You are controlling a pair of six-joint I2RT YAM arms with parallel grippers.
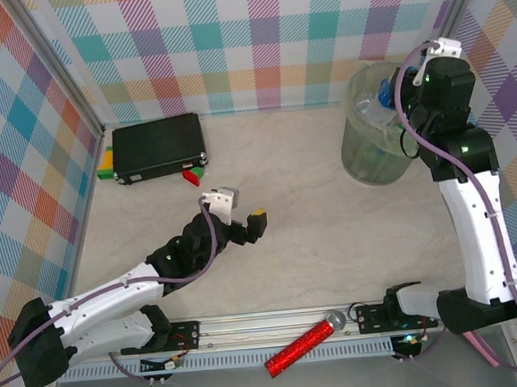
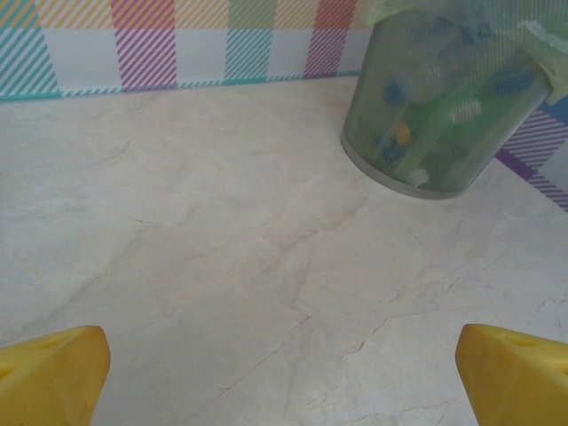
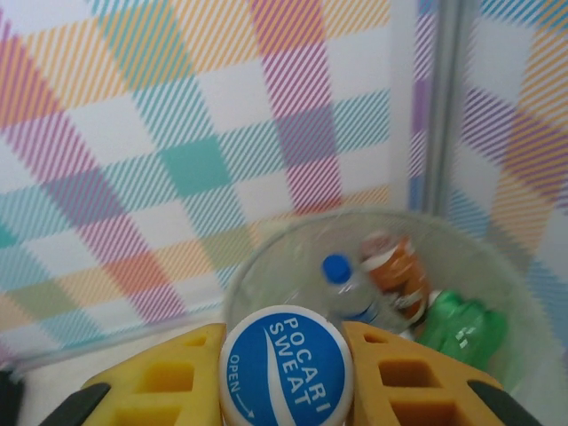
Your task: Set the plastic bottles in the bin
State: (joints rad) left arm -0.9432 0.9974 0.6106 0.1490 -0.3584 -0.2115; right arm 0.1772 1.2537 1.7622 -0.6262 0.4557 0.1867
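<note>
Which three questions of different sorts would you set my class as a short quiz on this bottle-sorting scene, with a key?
1. True or false: the right end effector is shut on a blue-capped bottle near the bin.
2. Where does the black case lie? A. at the far left of the table; B. inside the bin; C. beside the glittery tube.
3. Fill in: the left end effector holds nothing and its jaws stand ____.
Key: 1 true; 2 A; 3 open.
</note>
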